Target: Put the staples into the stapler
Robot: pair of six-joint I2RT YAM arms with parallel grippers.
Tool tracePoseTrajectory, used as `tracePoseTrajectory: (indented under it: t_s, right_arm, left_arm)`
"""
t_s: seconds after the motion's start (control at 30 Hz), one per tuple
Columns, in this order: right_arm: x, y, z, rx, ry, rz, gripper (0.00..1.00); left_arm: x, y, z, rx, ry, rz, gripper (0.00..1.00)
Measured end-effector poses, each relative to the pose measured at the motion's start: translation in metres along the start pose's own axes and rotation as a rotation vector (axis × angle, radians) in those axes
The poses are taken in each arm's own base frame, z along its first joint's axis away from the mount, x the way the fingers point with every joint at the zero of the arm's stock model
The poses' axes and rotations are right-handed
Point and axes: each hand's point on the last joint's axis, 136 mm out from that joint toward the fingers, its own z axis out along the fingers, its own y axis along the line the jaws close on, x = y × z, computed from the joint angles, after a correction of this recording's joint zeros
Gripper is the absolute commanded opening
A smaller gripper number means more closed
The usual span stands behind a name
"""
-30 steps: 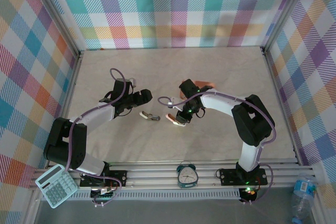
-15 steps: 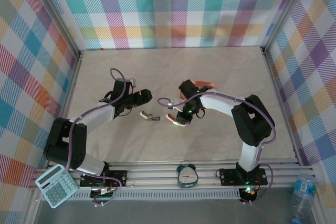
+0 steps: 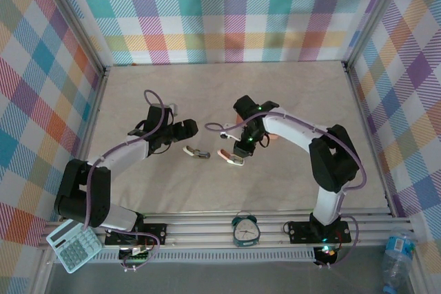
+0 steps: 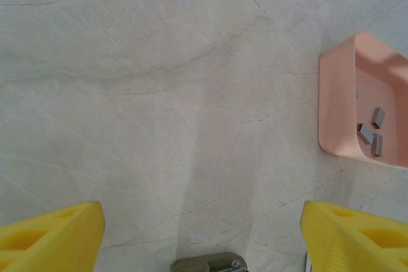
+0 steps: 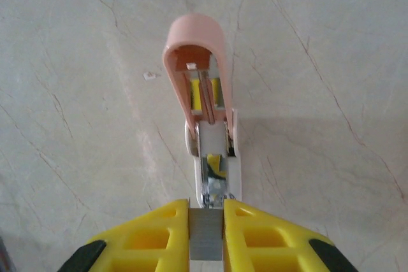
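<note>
1. Starting with the staples: one grey strip is clamped between the right jaws, just beside the near end of the stapler's open channel. More staples are seen lying in a pink tray.
2. The pink stapler is laid on the worktop, hinged open, with its metal channel exposed and facing up.
3. Over the last second the right jaws have been drawn slightly toward the far side of the worktop in the top view, while the stapler has not been shifted.
4. This is judged to be lining-up: the strip is not yet seated, and it must be brought straight into the narrow channel.
5. The left jaws are held wide apart above bare worktop with nothing gripped; the left arm has been moved only slightly.
</note>
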Motion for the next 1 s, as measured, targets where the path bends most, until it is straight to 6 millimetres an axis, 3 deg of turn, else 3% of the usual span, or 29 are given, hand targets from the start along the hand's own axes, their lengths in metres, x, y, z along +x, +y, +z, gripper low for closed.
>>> tracePoseTrajectory:
  t_s: [0.33, 0.63, 1.0]
  right_arm:
    - [0.04, -0.018, -0.004, 0.043, 0.132, 0.289, 0.17]
    - [0.077, -0.015, 0.018, 0.074, 0.217, 0.563, 0.17]
    - [0.09, -0.02, 0.036, 0.113, 0.25, 0.693, 0.24]
  left_arm:
    - [0.006, 0.006, -0.001, -0.023, 0.023, 0.019, 0.81]
    - [0.006, 0.005, -0.001, -0.022, 0.023, 0.019, 0.8]
    - [0.006, 0.005, -0.001, -0.022, 0.023, 0.018, 0.8]
